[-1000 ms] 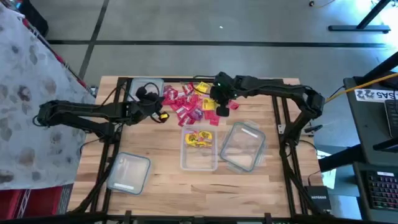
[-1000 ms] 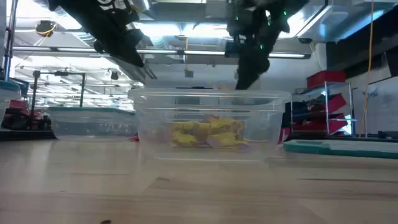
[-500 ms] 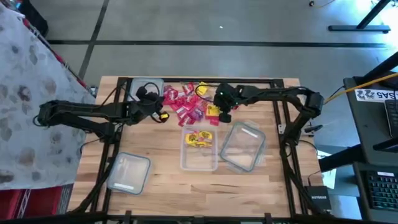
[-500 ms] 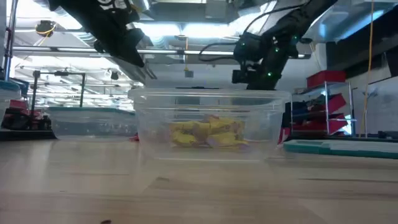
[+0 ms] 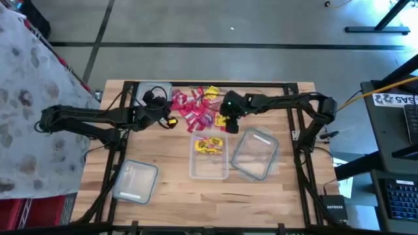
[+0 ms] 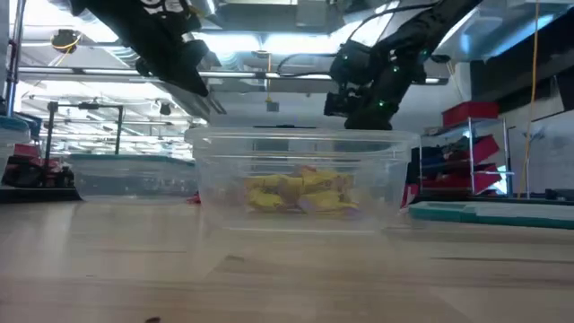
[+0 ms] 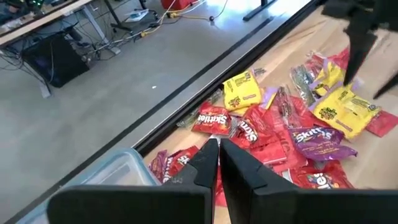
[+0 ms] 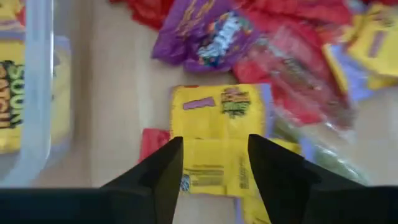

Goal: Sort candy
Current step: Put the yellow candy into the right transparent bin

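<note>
Above the candy [image 5: 199, 108] pile's edge, right gripper [image 8: 214, 155] hangs w/ jaws apart over a yellow packet [image 8: 221, 134] — left gripper [image 7: 217, 155] nearly closed, empty, by pile's other side.

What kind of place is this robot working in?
Probably a robotics lab or workshop. A wooden table stands on a bare concrete floor, shelving with red bins lines the room behind, and a desk with keyboards sits beside it.
</note>
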`<state>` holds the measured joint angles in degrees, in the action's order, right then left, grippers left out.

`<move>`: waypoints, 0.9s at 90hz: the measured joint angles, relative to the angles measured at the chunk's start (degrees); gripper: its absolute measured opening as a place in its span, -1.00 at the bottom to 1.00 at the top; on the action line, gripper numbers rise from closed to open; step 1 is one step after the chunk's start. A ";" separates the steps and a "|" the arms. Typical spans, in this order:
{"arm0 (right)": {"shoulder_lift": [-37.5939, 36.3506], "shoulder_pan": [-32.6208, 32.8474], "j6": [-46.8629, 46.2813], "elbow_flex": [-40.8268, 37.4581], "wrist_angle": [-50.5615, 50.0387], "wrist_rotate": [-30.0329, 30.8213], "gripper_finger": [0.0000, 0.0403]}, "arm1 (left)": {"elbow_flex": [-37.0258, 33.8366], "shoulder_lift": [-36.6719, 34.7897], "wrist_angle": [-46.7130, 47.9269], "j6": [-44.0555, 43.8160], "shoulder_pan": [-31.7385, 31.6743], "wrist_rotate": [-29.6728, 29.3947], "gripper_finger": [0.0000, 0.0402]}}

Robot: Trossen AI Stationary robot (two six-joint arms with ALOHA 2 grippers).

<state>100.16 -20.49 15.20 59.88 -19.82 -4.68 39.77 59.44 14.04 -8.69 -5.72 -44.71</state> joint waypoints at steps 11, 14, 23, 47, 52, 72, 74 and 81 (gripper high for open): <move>3.70 -0.03 0.23 -0.02 0.59 0.26 -0.16 | 0.00 0.02 0.05 0.13 0.00 0.00 -1.00; 4.61 -0.16 0.10 -0.04 0.39 0.59 -0.16 | 0.00 0.00 0.07 0.11 0.00 0.00 -1.00; 6.30 -0.13 -0.89 0.11 0.67 1.70 -0.27 | 0.00 0.01 0.30 0.11 0.00 0.00 -1.00; 3.12 -0.09 -3.45 0.80 -0.24 3.93 -0.95 | 0.00 0.02 0.35 -0.11 0.00 0.00 -1.00; 1.56 -0.09 -3.49 1.38 -0.12 5.32 -0.94 | 0.00 0.01 0.35 -0.10 0.00 0.00 -1.00; -3.56 0.94 -3.76 3.83 -3.77 6.11 -0.98 | 0.00 0.02 0.36 -0.30 0.11 0.00 -1.00; -4.09 1.34 -3.83 4.03 -3.66 5.53 -0.98 | 0.00 0.02 0.39 -0.33 0.11 0.00 -1.00; -5.02 3.06 -4.18 4.44 -2.89 0.56 -0.99 | 0.00 0.00 0.35 -0.55 0.13 0.00 -1.00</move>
<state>95.14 -17.43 11.02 64.31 -22.71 -4.12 39.77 59.44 14.39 -9.23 -5.58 -44.71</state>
